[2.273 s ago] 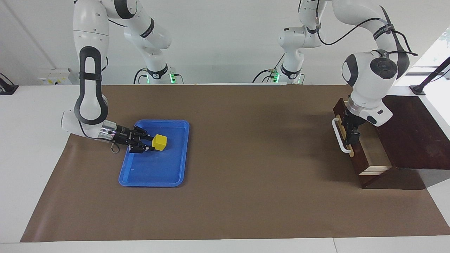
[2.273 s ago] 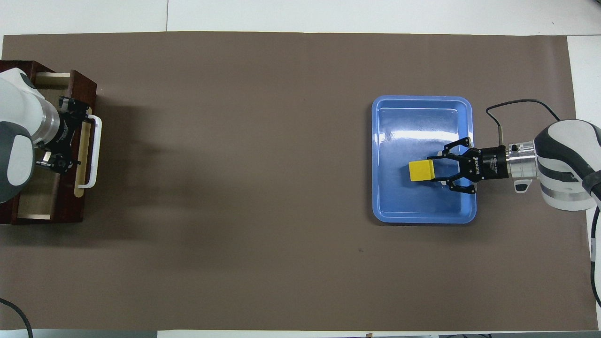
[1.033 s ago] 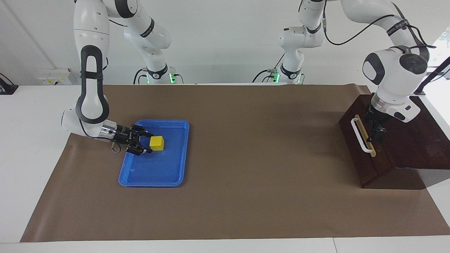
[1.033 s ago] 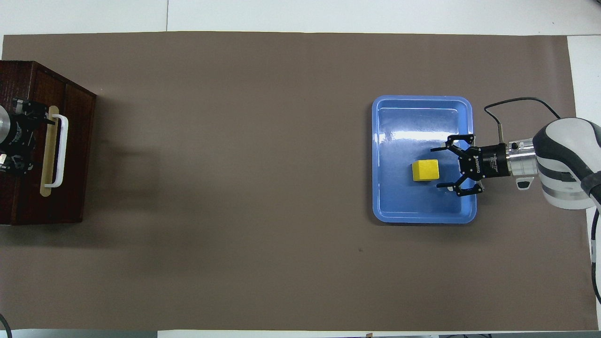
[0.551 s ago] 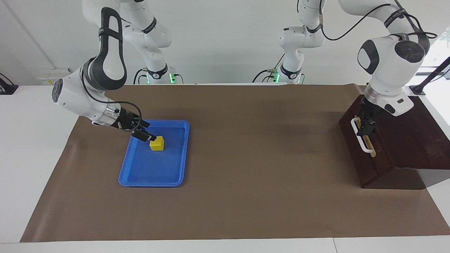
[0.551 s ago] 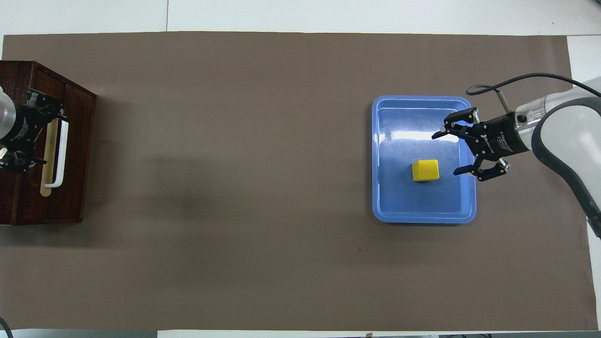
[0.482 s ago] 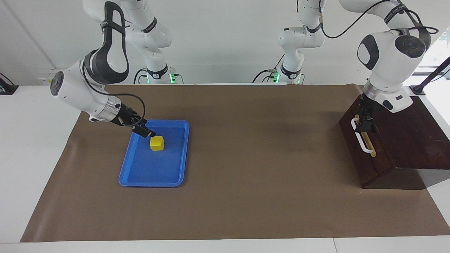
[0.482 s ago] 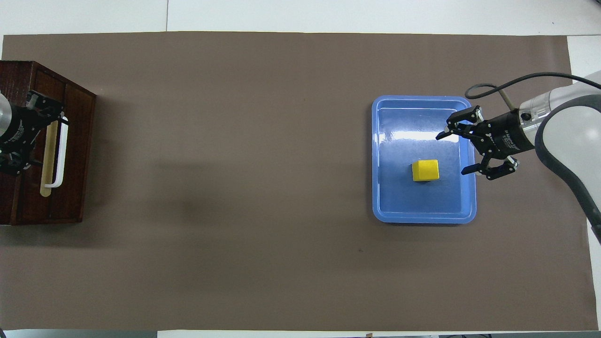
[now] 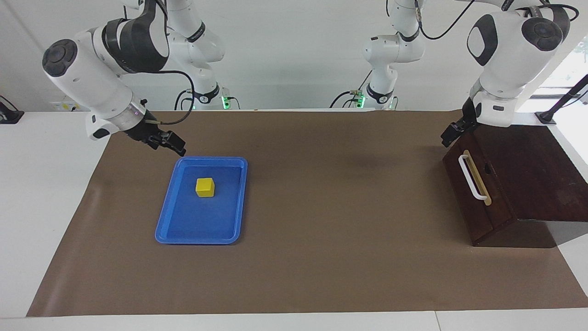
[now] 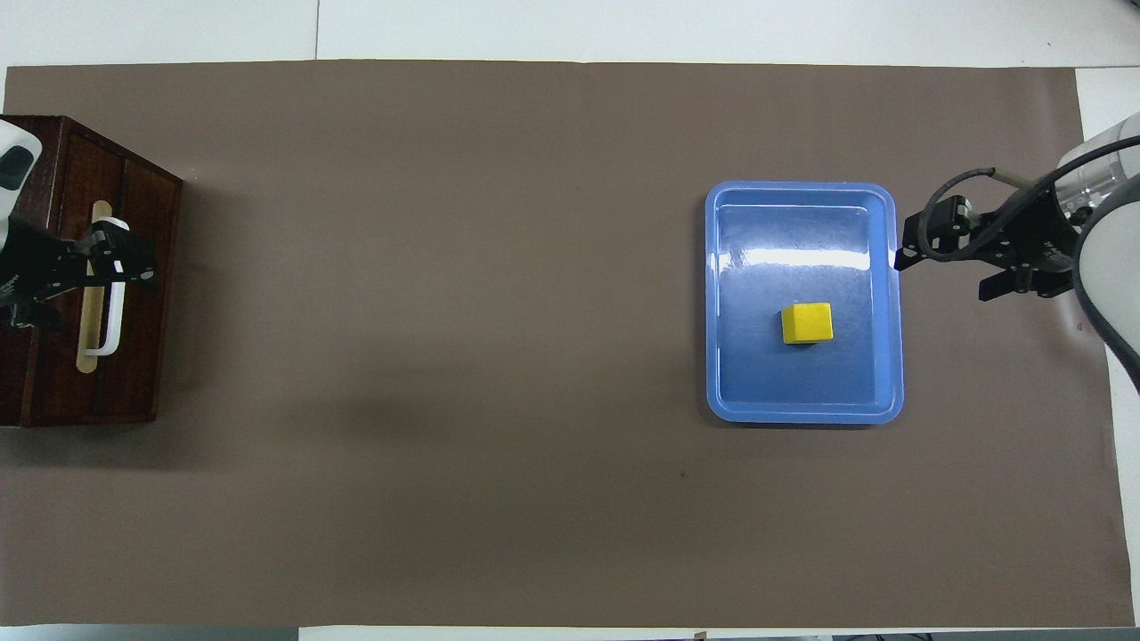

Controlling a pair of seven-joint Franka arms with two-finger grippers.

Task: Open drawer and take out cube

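The drawer [image 9: 468, 202] is shut in its dark wooden box at the left arm's end of the table, white bar handle [image 9: 472, 178] facing the middle; it also shows in the overhead view [image 10: 134, 294]. The yellow cube [image 9: 205, 187] sits loose in the blue tray [image 9: 236, 202], also seen from overhead [image 10: 807, 322]. My right gripper [image 9: 174, 146] is open and empty, raised over the tray's corner toward the right arm's end [image 10: 942, 276]. My left gripper [image 9: 449, 137] hangs in the air over the box's front edge, off the handle [image 10: 125, 263].
The blue tray [image 10: 712, 303] lies on the brown mat [image 9: 330, 239] toward the right arm's end. The wooden box [image 9: 537, 174] stands at the mat's edge at the left arm's end. White table shows around the mat.
The right gripper let go of the cube in the tray, then rose and drew back. The left gripper pushed the open drawer shut and lifted away from the handle.
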